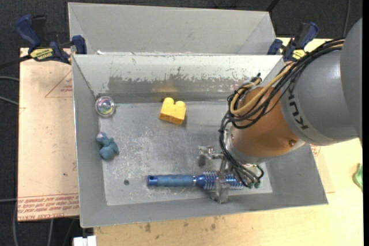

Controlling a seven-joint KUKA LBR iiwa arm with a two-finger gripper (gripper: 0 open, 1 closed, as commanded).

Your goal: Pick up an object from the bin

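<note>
grey arm (331,89) comes in from the right of the camera view and stands highest over everything, its rounded body covering the bin's right-hand corner. below it sits the orange cover (262,132) of the wrist, with a bundle of black and yellow cables (251,98) looped across its upper side. the gripper (221,186) is down at the floor of the grey metal bin (173,69), close to the near wall and toward the right.

it sits right at the ribbed end of a long blue tool (173,181), which lies flat along the near wall. the smooth handle of that tool runs away from the gripper toward the left of the view. the wrist and cables hide much of the gripper, so i cannot tell whether it is spread, pressed together or pinching the ribbed end. i also cannot tell whether it touches the tool or hangs just above it.

a yellow block (173,110) with two studs on top lies farther back from the gripper and to its left, near the far wall and apart from the tool. a small blue lumpy figure (106,147) lies well to the gripper's left, near the left wall. behind that figure, in the far left corner and farthest from the gripper, rests a shiny clear ball (105,105). these three things lie apart from one another on the scuffed floor.
</note>
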